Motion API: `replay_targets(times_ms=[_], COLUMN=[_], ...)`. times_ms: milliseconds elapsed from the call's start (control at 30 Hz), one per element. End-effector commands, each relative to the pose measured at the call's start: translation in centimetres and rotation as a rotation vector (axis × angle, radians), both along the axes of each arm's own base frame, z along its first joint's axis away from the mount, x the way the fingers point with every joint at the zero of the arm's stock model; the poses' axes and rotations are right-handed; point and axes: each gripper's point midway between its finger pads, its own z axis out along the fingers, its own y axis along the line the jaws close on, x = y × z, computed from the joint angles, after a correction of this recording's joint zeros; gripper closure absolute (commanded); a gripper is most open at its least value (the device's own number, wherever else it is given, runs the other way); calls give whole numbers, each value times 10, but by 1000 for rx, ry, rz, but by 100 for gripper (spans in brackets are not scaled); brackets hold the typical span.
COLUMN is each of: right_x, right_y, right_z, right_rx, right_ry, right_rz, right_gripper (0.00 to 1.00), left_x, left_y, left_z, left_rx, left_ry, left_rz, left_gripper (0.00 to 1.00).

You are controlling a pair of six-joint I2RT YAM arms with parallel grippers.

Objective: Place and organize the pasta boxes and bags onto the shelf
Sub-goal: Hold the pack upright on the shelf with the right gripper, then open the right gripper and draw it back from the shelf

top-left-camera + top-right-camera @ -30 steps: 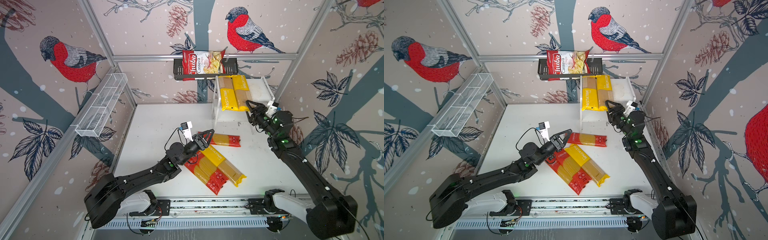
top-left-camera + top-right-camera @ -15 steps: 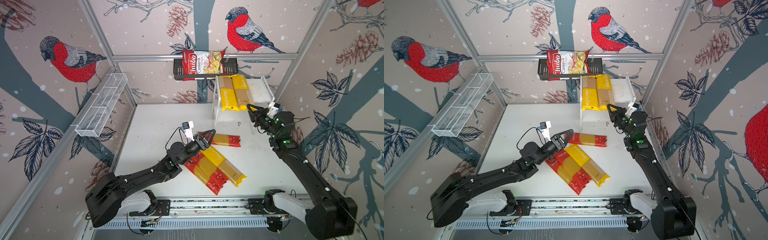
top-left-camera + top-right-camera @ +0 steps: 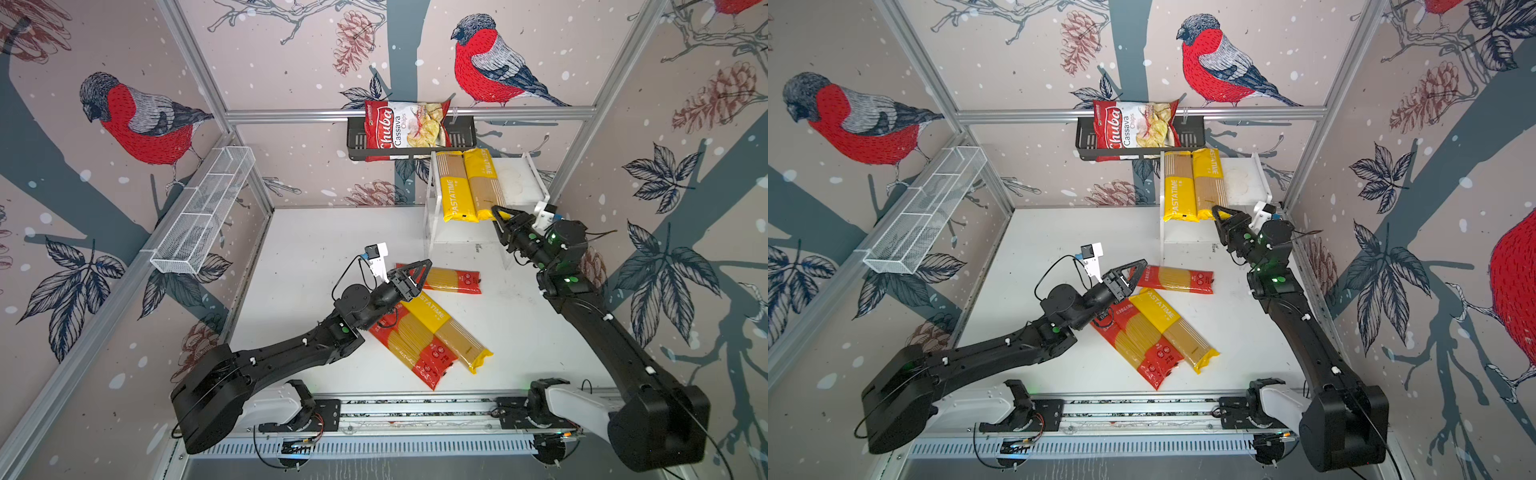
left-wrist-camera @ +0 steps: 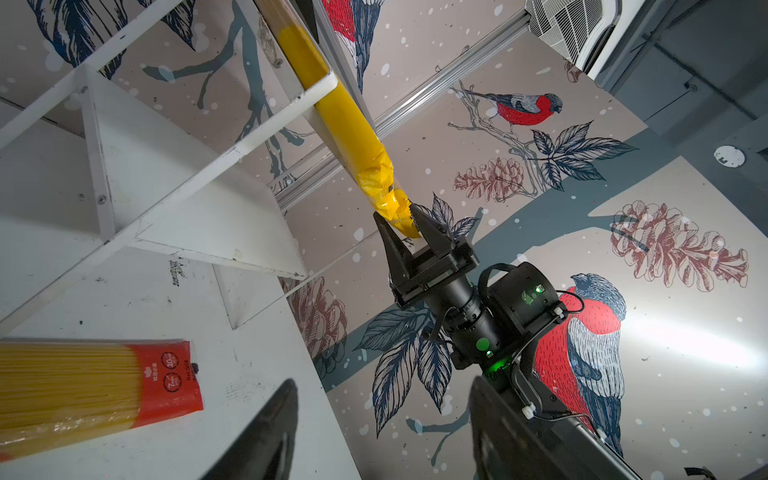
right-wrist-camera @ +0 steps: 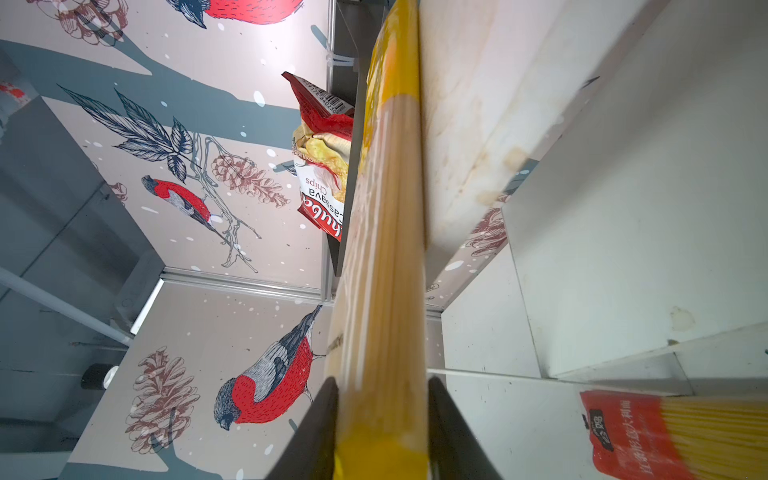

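Note:
Two yellow-and-tan PASTATIME packs (image 3: 453, 187) (image 3: 482, 183) lie side by side on the top board of the white shelf (image 3: 519, 178). My right gripper (image 3: 496, 212) (image 5: 382, 380) is at the front end of the right-hand pack (image 5: 386, 249). Its jaws stand open either side of that crimped end, with a slight gap showing in the left wrist view. My left gripper (image 3: 426, 266) (image 4: 382, 384) hovers open and empty over a red pack (image 3: 453, 280) (image 4: 104, 382) on the table. Nearer the front, another yellow pack (image 3: 449, 328) lies against red packs (image 3: 415, 349).
A black wall basket (image 3: 461, 137) with a Chuba Cassava Chips bag (image 3: 405, 129) hangs just behind the shelf. A long white wire-mesh basket (image 3: 203, 212) is fixed to the left wall. The shelf's lower board (image 4: 166, 166) is bare.
My right gripper has shifted slightly along the front edge of the top board, staying at the yellow pack's end. The left arm has hardly moved.

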Motion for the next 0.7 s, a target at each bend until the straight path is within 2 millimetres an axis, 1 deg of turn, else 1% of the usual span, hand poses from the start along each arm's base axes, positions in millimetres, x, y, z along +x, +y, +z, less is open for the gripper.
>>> replay_targets(times_ms=[0, 67, 200, 300, 367, 433, 467, 500, 567, 600, 667], right_x=[-6, -9, -17, -26, -34, -44, -48, -54, -64, -69, -81], right_y=[-3, -4, -11, -18, -21, -25, -26, -27, -27, -26, -21], right_z=[8, 10, 3, -4, -14, -31, -42, -56, -89, -110, -146], right_rx=[-11, -19, -43, -60, -95, -143, -161, -185, -229, -250, -284], right_ry=[-47, -53, -41, -32, -16, 17, 42, 68, 133, 173, 235], right_rz=[-4, 0, -6, -7, -2, -2, 2, 6, 22, 38, 80], right_gripper=[53, 48, 39, 37, 36, 36, 36, 36, 38, 39, 40], left_x=[-1, -1, 0, 2, 5, 6, 7, 6, 4, 1, -3], left_y=[2, 1, 1, 2, 3, 2, 1, 1, 0, -2, -3], left_z=[9, 8, 3, -8, -18, -30, -37, -47, -64, -74, -95], left_rx=[-23, -19, 11, 70, 120, 181, 210, 250, 321, 369, 472], left_ry=[-35, -35, -41, -46, -42, -42, -37, -27, -21, -21, -10], left_rz=[5, 5, 16, 36, 54, 59, 61, 64, 71, 73, 87], left_gripper=[35, 35, 35, 35, 35, 35, 35, 35, 35, 35, 35])
